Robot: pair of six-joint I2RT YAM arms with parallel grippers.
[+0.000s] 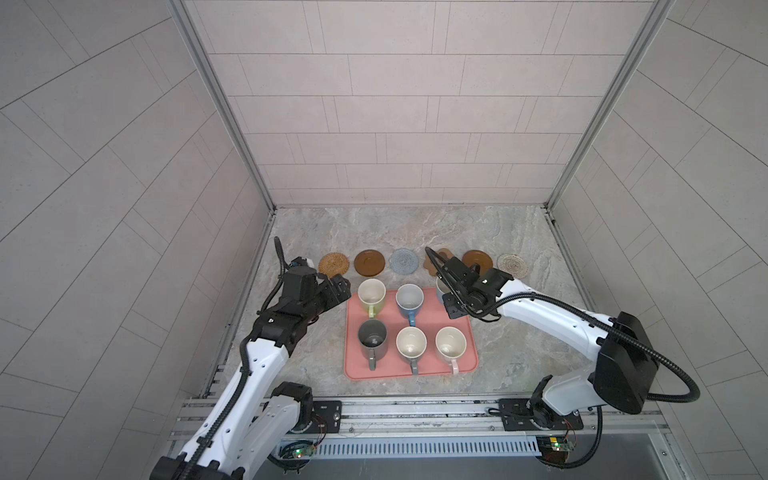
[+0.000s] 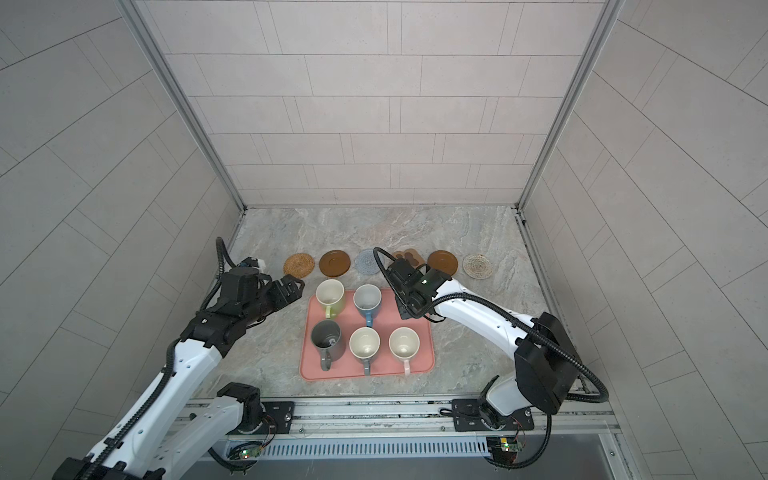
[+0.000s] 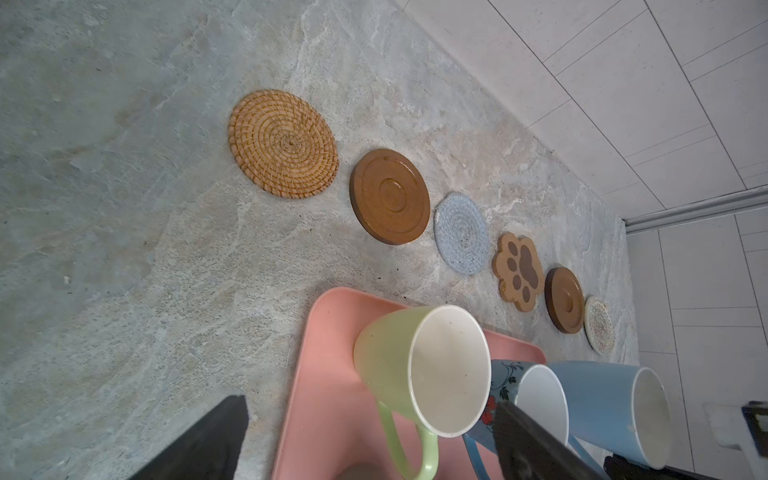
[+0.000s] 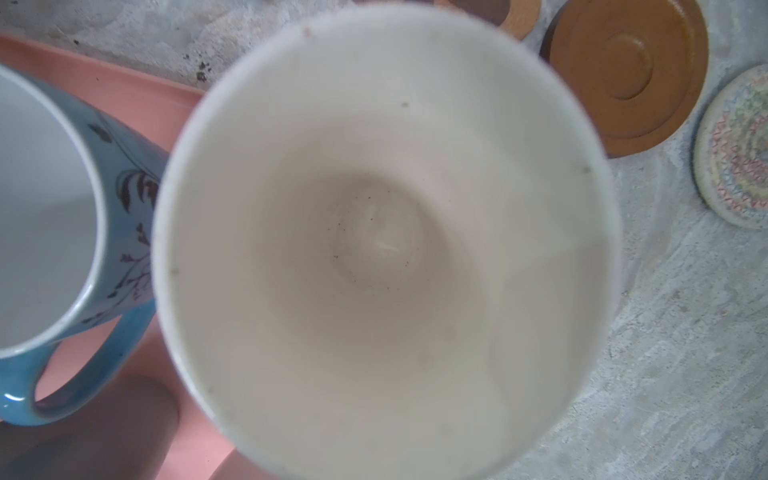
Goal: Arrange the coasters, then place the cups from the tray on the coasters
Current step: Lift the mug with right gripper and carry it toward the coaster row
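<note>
Your six coasters (image 1: 404,262) lie in one row on the marbled bench (image 1: 415,232) beyond the smooth pink tray (image 1: 392,370): coiled rattan (image 3: 282,143), ringed wooden disc (image 3: 390,196), blue-grey crochet (image 3: 461,232), paw cut-out (image 3: 518,270), second disc (image 3: 564,300), beige crochet (image 3: 599,324). Glossy cups (image 1: 411,343) stand on the tray. Your left pincer (image 1: 344,286) gapes wide and empty beside the green cup (image 1: 371,295). Your right pincer (image 1: 450,308) is shut over the plain blue cup (image 3: 594,399), but the grip is hidden. Only the right wrist view shows its speckled cream bottom.

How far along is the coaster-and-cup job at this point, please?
Done: all six coasters lie in a row behind the tray. In hand: the right tool is shut, apparently gripping the plain blue cup; the left tool is open beside the light green cup. Left: no cup sits on a coaster yet.
</note>
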